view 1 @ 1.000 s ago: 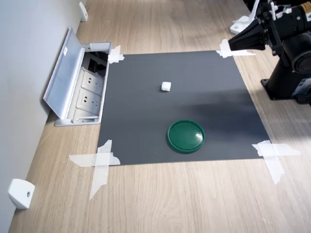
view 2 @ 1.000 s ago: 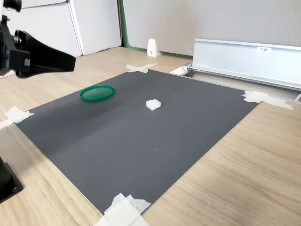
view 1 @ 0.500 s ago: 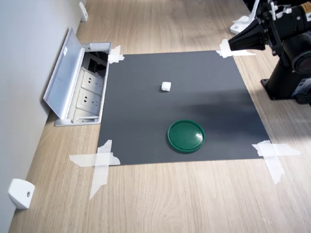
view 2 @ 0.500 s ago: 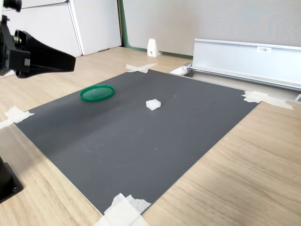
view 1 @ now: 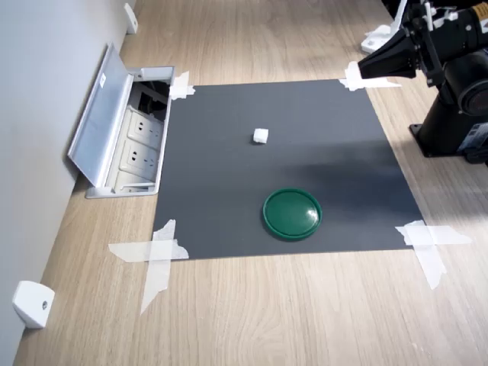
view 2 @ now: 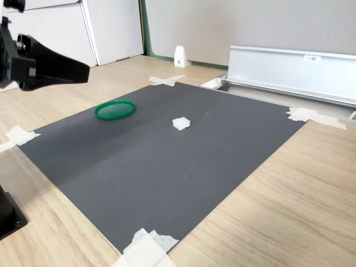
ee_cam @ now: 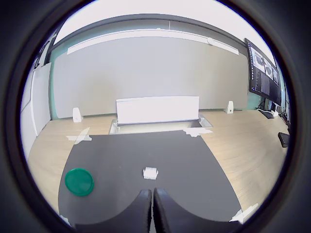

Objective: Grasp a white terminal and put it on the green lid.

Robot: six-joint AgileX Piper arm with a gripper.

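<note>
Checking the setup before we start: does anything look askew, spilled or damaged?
Nothing stands out. The terminal sits on the taped mat, the lid lies flat nearby, and the gripper hangs shut at the mat's corner.

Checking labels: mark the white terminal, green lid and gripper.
white terminal (view 1: 261, 136), first exterior view, top face.
green lid (view 1: 292, 213), first exterior view, centre of disc.
gripper (ee_cam: 152, 193), wrist view, between the closed fingertips.
</note>
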